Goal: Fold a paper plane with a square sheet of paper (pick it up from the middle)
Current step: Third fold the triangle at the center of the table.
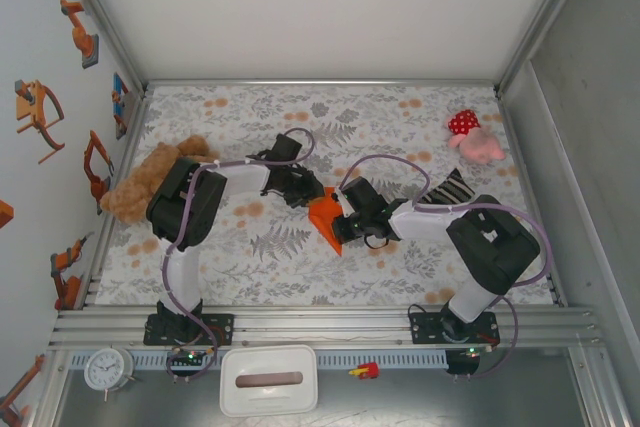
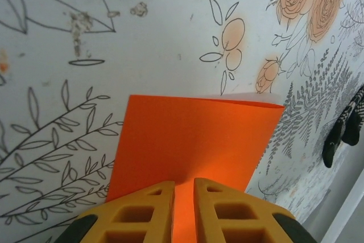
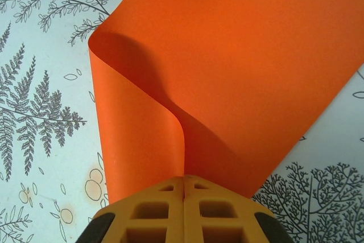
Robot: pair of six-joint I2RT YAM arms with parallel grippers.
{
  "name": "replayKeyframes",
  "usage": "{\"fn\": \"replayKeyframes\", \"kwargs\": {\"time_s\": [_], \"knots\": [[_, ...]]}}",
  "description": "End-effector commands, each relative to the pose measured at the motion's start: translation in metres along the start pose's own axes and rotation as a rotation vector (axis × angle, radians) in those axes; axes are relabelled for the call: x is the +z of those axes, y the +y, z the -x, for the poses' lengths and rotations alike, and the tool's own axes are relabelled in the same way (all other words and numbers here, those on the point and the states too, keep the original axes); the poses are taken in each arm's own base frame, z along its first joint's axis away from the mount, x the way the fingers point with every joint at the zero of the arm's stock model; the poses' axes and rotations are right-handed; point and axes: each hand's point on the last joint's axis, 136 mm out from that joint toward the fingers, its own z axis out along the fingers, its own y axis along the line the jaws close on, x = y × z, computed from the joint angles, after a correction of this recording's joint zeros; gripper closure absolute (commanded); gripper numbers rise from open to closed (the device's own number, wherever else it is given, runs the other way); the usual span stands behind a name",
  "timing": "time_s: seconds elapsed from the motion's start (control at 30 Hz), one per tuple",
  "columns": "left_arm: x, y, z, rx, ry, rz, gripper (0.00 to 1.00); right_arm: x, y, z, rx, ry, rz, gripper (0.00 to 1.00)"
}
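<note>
Item: orange square sheet of paper [image 1: 323, 217], lifted and bowed above mid-table [image 1: 400, 122]. Hands: left claw [image 2: 183, 206] slightly open over one edge, right claw [image 3: 183, 197] pressed together on the opposite edge. Step, as judged: first fold. Next move likely needs the edges aligned and the crease flattened.

Table [image 1: 300, 277] has a floral cover, grey and orange print. Far wall [image 1: 320, 7] plain white. Left wall [image 1: 40, 67] carries orange stickers [image 1: 80, 32]. Right wall [image 1: 590, 97] is grey. Aluminium rail [image 1: 320, 327] runs along the near edge, alarm clock [image 1: 107, 368] near left.
</note>
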Motion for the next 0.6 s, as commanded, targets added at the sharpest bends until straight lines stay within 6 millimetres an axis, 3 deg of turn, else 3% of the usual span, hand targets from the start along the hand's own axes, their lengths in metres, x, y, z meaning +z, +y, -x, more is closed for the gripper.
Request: {"fn": "replayKeyframes", "kwargs": {"time_s": [0.0, 0.57], "knots": [[0.005, 0.010, -0.002, 0.016, 0.024, 0.053, 0.82, -0.001, -0.005, 0.005, 0.017, 0.000, -0.025, 1.00], [0.012, 0.025, -0.005, 0.023, 0.045, 0.120, 0.86, -0.006, -0.005, 0.010, 0.013, -0.019, -0.035, 1.00]]}}
